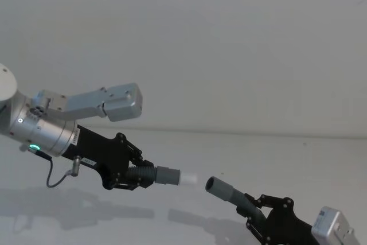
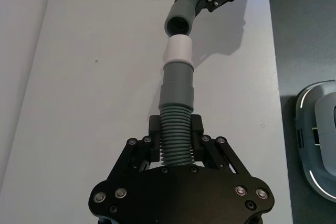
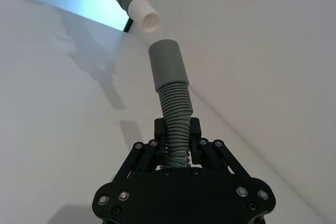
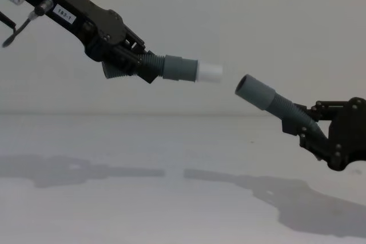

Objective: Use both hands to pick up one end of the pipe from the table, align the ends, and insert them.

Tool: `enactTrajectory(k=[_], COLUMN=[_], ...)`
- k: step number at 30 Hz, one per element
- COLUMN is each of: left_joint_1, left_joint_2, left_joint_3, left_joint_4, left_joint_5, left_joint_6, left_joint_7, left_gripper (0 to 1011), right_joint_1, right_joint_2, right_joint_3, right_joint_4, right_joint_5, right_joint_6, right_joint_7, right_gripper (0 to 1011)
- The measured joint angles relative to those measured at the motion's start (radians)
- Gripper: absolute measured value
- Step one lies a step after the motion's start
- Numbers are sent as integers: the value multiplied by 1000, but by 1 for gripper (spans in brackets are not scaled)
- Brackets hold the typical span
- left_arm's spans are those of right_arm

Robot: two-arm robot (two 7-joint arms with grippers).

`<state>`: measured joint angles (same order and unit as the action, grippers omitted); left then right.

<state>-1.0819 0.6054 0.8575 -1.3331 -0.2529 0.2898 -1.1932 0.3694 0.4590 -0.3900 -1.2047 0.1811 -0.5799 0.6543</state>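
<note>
While left gripper (image 1: 139, 175) jaws clamp ribs of white-tipped pipe (image 1: 167, 175), right gripper (image 1: 253, 208) jaws clamp ribs of socket pipe (image 1: 221, 189), unjoined.

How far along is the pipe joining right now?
Done: both pieces are off the table, the left gripper shut on the white-tipped piece, the right gripper on the socket piece. In hand: the white tip faces the socket, a gap between, axes at an angle. Still to do: straighten, then insert.
</note>
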Motion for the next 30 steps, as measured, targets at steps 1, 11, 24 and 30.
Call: enactTrajectory(k=[1, 11, 24, 30], left_joint_1=[-1, -11, -16, -19], left_joint_2=[-1, -8, -11, -11], left_joint_3=[1, 15, 22, 24], left_joint_4=[1, 6, 7, 9], left_joint_5=[0, 3, 4, 5], left_joint_6=[1, 9, 12, 13], left_joint_7=[0, 1, 3, 3], left_gripper=[301, 301, 301, 301], right_joint_1=[-2, -20, -28, -29], right_joint_2=[0, 1, 1, 1], right_joint_3=[0, 6, 9, 10], right_joint_4=[-5, -46, -66, -71], right_joint_5=[-4, -43, -63, -66], right_joint_6=[5, 66, 96, 102], right_joint_7=[-5, -56, -82, -87], right_gripper=[225, 225, 225, 225])
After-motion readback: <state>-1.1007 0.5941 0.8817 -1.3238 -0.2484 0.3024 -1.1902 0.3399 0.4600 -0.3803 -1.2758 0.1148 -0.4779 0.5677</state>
